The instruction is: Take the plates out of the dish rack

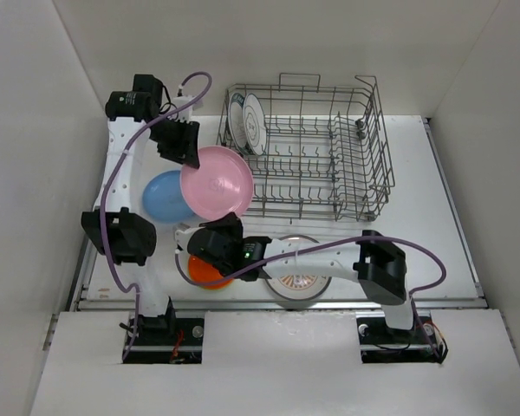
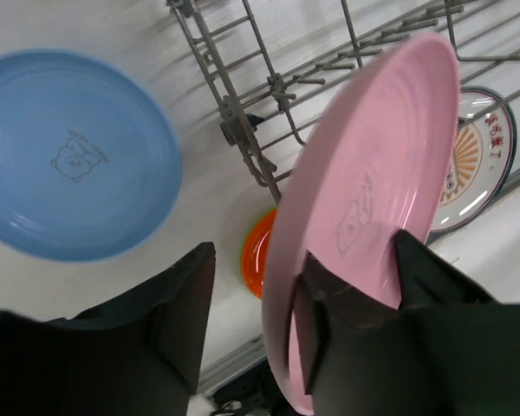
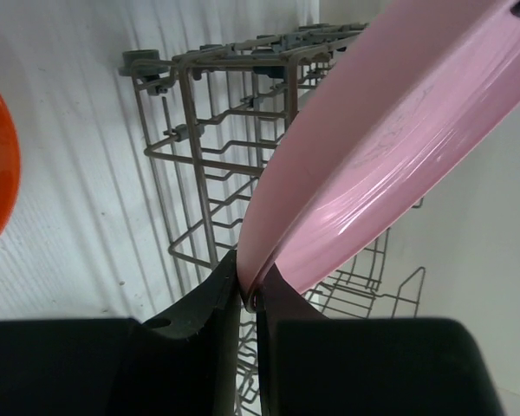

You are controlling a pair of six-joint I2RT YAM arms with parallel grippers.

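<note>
A pink plate [image 1: 217, 182] hangs in the air left of the grey wire dish rack [image 1: 377, 147]. My right gripper [image 1: 218, 227] is shut on its lower rim; the right wrist view shows the jaws [image 3: 250, 279] pinching the pink rim [image 3: 373, 130]. My left gripper [image 1: 189, 159] is at the plate's upper left edge. In the left wrist view [image 2: 260, 260] it is open: the plate [image 2: 373, 156] rests by one finger, apart from the other. Two patterned plates [image 1: 247, 121] stand upright at the rack's far left end.
A blue plate [image 1: 166, 198] lies on the table left of the rack, and shows in the left wrist view [image 2: 69, 156]. An orange plate [image 1: 204, 273] and an orange sunburst plate [image 1: 299, 279] lie near the front edge under my right arm. White walls close in on both sides.
</note>
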